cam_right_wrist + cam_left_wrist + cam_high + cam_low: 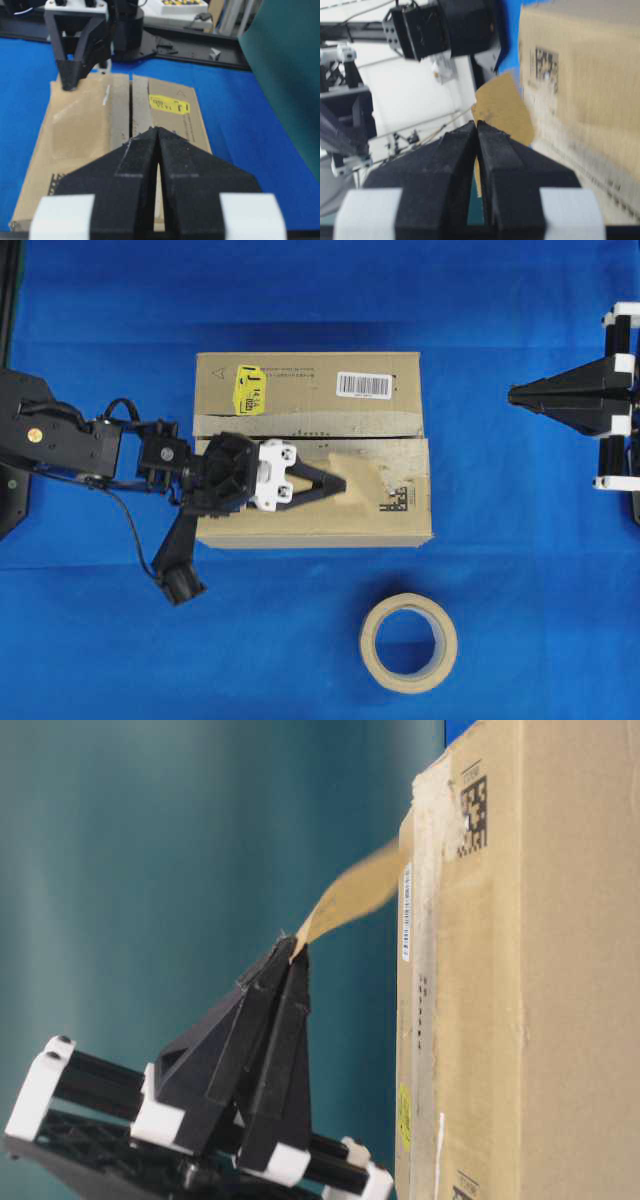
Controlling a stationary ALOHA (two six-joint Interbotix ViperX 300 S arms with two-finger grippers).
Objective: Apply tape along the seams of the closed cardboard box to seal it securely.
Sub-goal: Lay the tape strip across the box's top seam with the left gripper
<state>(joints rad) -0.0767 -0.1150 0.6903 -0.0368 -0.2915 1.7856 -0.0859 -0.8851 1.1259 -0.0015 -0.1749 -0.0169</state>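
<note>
One strip of tape [502,112] is pinched in my left gripper [338,483] above the cardboard box [400,525], just near of the seam [400,436]; next I'd lower it across that gap; right gripper [515,394] clenched, empty, well off right

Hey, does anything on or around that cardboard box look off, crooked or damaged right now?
Yes. The small tan piece of tape hangs above the brown cardboard box's near flap, beside the seam rather than across it, one end pinched in the shut left gripper. Greyish torn tape residue edges that seam.
</note>
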